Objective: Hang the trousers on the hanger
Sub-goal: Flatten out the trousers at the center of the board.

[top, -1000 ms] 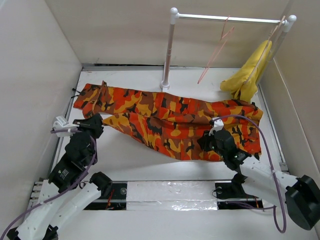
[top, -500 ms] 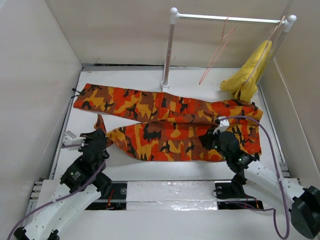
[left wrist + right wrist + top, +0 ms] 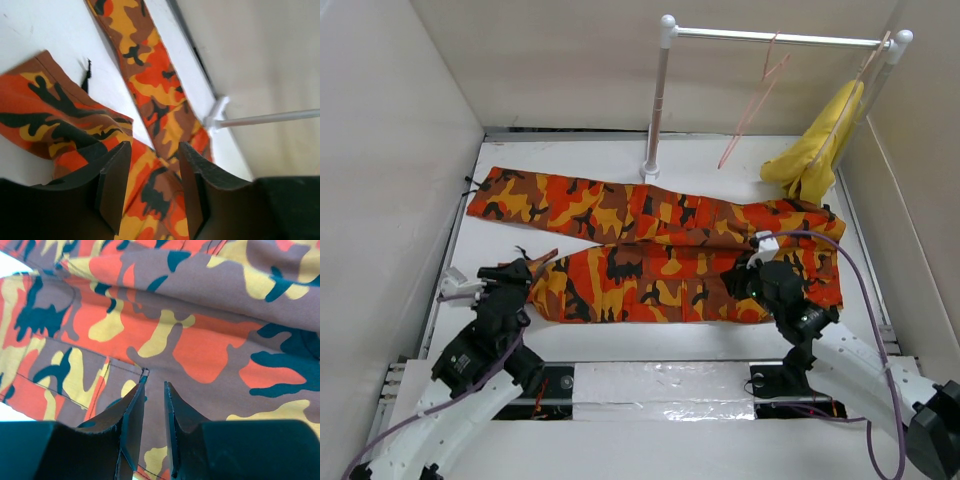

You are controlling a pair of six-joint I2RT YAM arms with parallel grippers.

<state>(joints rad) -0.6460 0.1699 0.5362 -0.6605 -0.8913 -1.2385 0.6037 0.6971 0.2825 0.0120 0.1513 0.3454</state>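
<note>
The camouflage trousers (image 3: 660,250) lie across the table, both legs pointing left and the waist at the right. My left gripper (image 3: 525,270) is open just above the cuff of the near leg. In the left wrist view cloth (image 3: 150,75) shows between its spread fingers (image 3: 152,165), and neither finger touches it. My right gripper (image 3: 750,275) sits at the waist end with its jaws nearly together, just above the trousers (image 3: 200,340) and holding nothing. The salmon-pink hanger (image 3: 752,100) hangs tilted from the rail at the back, away from both grippers.
A white rail stand (image 3: 660,90) rises at the back centre; its foot and bar (image 3: 270,118) also show in the left wrist view. A plain yellow cloth (image 3: 820,145) hangs on a paler hanger (image 3: 875,55) at the back right. Walls close in the left, right and back.
The left gripper dragged the near leg's cuff toward the front and opened, letting it go with its end still bent up. The near leg now lies straight except for that end. The right gripper stayed at the waist.
</note>
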